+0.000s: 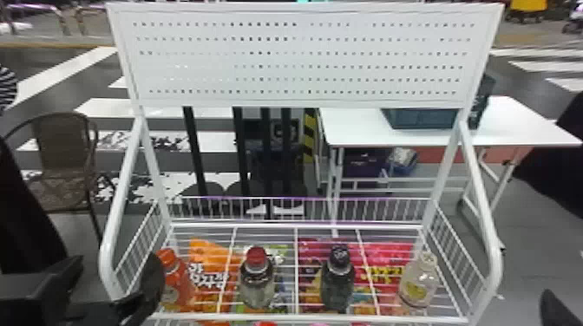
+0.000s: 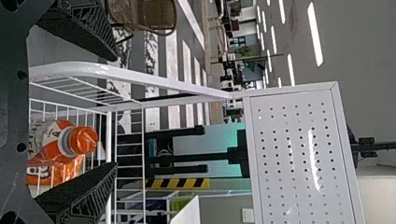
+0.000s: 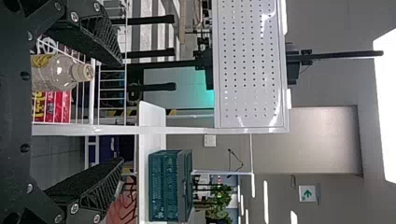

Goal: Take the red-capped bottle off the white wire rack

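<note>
The red-capped bottle (image 1: 257, 279) stands upright on the white wire rack (image 1: 296, 268), second from the left in a row of bottles. My left gripper (image 1: 116, 279) is at the rack's left front side, left of that bottle, beside the orange-capped bottle (image 1: 173, 277). In the left wrist view, the left gripper (image 2: 116, 111) is open, with the orange-capped bottle (image 2: 56, 142) beyond its fingers. My right gripper (image 1: 556, 310) is low at the far right, outside the rack. In the right wrist view, the right gripper (image 3: 122, 112) stands open and holds nothing.
A dark-capped bottle (image 1: 338, 277) and a pale-capped bottle (image 1: 417, 281) stand farther right on the rack. Snack bags (image 1: 212, 268) lie below the wires. White side rails and a pegboard (image 1: 299, 56) frame the rack. Behind are a table (image 1: 351, 130) and a chair (image 1: 63, 151).
</note>
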